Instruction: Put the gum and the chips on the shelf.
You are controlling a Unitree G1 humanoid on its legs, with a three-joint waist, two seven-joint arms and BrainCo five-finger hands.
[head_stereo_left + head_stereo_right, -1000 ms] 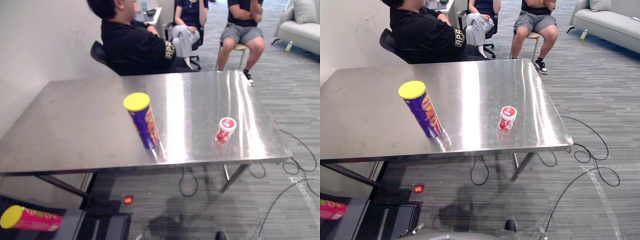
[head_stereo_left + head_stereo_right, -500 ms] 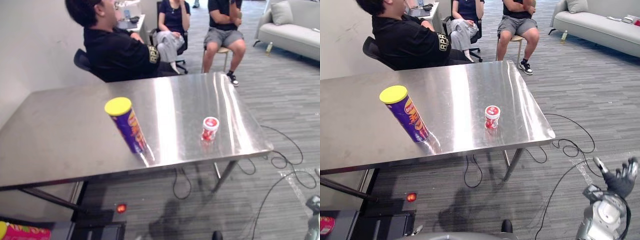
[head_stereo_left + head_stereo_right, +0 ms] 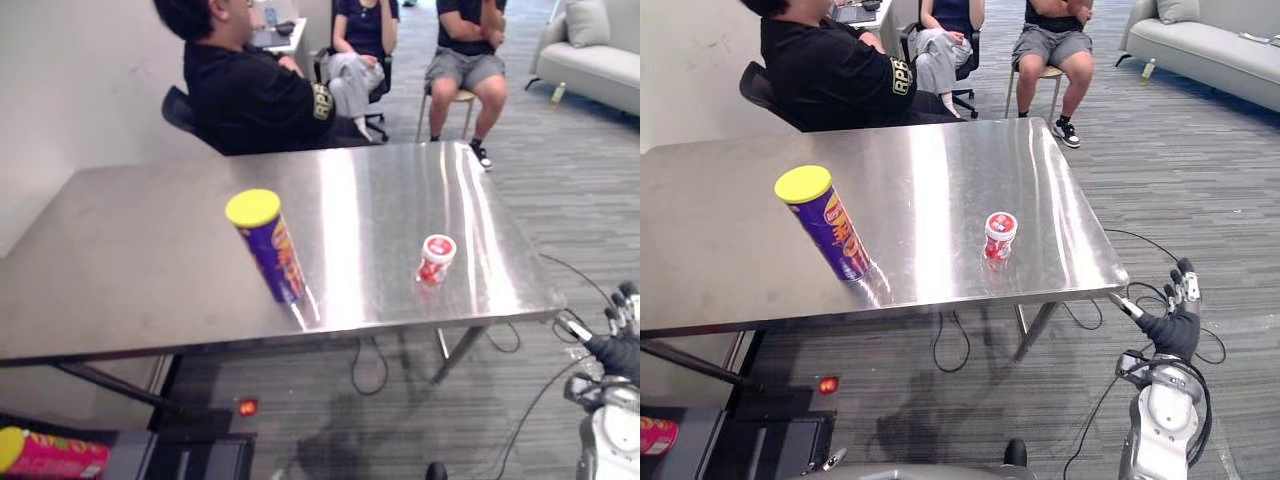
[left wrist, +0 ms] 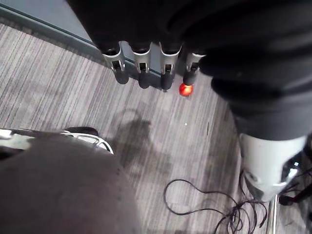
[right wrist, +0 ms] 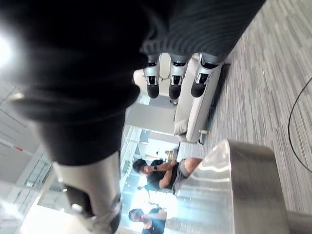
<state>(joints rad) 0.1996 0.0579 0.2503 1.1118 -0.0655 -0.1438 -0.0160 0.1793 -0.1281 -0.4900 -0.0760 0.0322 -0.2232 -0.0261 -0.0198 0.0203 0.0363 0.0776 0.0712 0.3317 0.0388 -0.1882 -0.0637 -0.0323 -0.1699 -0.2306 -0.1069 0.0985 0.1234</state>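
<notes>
Left wrist view: the left robot hand (image 4: 140, 68) hangs over the floor with its fingers straight and nothing in them.

Right eye view, left to right: the chips can (image 3: 825, 225) stands on its base on the surface (image 3: 940, 160). It is well apart from the right robot hand (image 3: 1175, 325) and is the item farthest to that hand's left. The gum tub (image 3: 999, 235) stands between the chips can and the right robot hand, nearer to the hand and close to the near edge of the surface. The right robot hand is off the surface, beyond its near right corner and a little higher than the top. Its fingers are spread and empty. Neither item is held.

Handling, as judged:
- **Chips can:** a light, stiff tube with a smooth wall. Being tall and narrow, it is likely to tip readily. Take hold round the middle of the body, thumb opposing fingers, not at the lid.
- **Gum tub:** probably small, light, rigid and slick. Grip round the body below the lid, with moderate force to prevent slip.
</notes>
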